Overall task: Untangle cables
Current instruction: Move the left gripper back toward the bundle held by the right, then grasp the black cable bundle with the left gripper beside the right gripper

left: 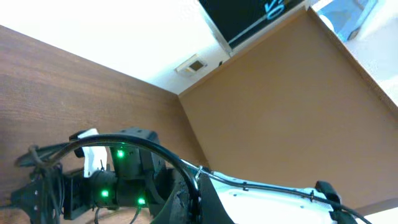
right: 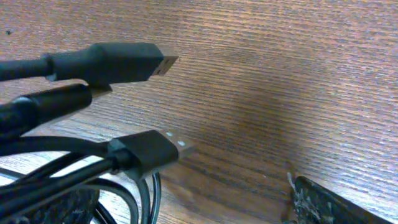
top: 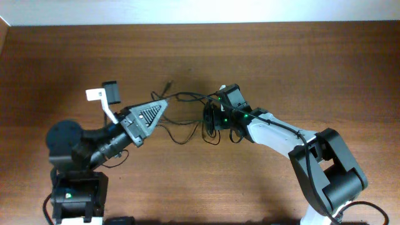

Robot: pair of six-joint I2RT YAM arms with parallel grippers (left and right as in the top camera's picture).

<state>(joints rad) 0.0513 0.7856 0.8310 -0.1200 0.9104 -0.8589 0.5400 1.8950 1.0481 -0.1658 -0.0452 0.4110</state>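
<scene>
Black cables (right: 81,65) hang over the right gripper (right: 193,208), its jaws spread, and could slip off; left gripper (top: 160,106) closed.

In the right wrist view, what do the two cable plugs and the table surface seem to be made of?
The upper plug and the lower plug have black matte housings, probably moulded plastic or rubber. Their tips look like bare metal, pale and slightly shiny. The table shows brown wood grain with a dull finish; solid wood or laminate cannot be told.
</scene>
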